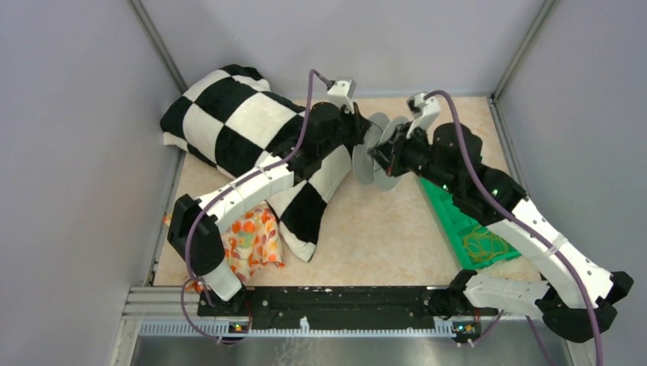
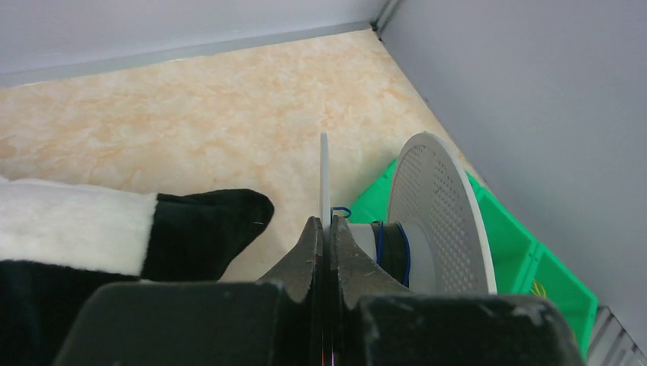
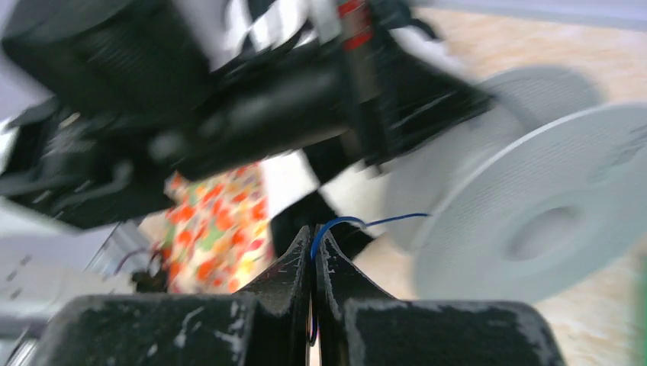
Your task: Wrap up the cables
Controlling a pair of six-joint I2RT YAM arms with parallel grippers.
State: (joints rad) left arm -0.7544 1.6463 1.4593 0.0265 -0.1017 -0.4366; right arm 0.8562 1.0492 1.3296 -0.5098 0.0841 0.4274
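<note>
Left gripper [image 2: 324,226] clamps the white perforated plastic spool [image 2: 439,206]. Beside it, the right gripper [image 3: 313,238] pinches a thin blue cable [image 3: 339,221].

— What sort of place is shown?

— A robot lab cell. The tabletop [image 1: 381,229] is closed in by plain grey walls [image 1: 61,152] along its left, far and right edges, and metal posts [image 1: 156,38] are set at both far corners.

— What else points to that?

— Two arms [image 1: 252,187] are bolted to a black rail [image 1: 343,301] along the near edge, and purple leads [image 1: 305,114] are run along them. Odd props are laid out: a checked pillow [image 1: 229,114] by the far-left corner, a flowered cloth [image 1: 255,240] toward the near-left corner, a green bin [image 1: 458,221] by the right edge.
</note>
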